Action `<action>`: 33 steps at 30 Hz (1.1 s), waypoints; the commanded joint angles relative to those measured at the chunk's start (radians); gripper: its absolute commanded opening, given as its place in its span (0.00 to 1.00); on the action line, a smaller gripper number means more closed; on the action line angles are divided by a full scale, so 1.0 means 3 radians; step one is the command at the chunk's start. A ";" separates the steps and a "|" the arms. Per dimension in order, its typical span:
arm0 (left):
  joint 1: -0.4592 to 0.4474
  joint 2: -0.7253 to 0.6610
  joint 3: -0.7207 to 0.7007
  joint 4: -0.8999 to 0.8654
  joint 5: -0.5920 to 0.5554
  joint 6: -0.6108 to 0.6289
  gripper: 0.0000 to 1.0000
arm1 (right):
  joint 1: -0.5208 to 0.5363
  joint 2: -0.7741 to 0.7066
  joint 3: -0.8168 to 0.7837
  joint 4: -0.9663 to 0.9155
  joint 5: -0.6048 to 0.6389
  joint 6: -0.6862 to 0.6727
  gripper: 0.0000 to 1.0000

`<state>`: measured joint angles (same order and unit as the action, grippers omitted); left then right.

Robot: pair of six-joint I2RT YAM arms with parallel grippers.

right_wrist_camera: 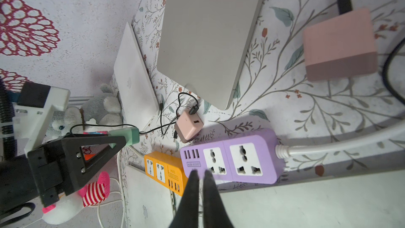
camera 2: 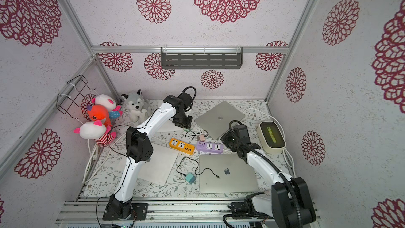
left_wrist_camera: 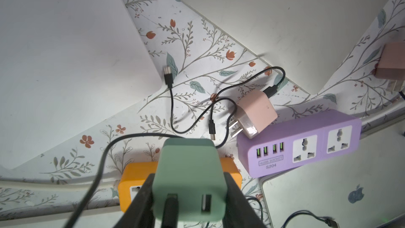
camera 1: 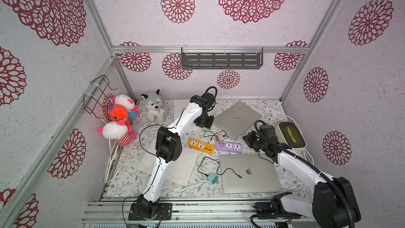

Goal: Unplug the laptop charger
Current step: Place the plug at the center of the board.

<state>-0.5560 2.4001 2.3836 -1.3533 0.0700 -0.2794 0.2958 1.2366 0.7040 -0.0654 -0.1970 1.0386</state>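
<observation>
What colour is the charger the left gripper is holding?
The charger is sage green, clearest in the left wrist view.

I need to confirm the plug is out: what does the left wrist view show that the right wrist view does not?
Only left wrist: the green charger's port face, a black cable in one port, the other empty; the pink charger's prongs. Only right wrist: the shut right gripper, plush toys, the orange power strip's two empty sockets. Both: the left gripper holding the green charger, the purple power strip.
</observation>
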 commanded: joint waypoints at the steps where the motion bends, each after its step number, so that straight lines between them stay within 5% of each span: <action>1: 0.0017 0.0086 0.0094 0.0097 0.0111 0.0062 0.21 | -0.0025 0.0028 0.0092 0.0033 -0.0057 -0.0071 0.10; 9: 0.0023 0.0195 0.0120 0.0038 -0.0197 0.0194 0.21 | -0.0052 0.0089 0.0101 0.0047 -0.0081 -0.0089 0.10; 15: 0.0128 -0.0292 -0.0719 0.0729 0.0095 0.0292 0.21 | -0.0054 0.0134 0.0092 0.0098 -0.0104 -0.0081 0.10; 33: 0.0301 -0.0995 -0.2078 0.1944 0.0393 0.0676 0.22 | -0.0055 0.0097 0.0107 0.0024 -0.0074 -0.0102 0.11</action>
<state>-0.4828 2.1429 1.8038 -0.8738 0.1535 -0.1215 0.2874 1.2797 0.7040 -0.0578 -0.2207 1.0290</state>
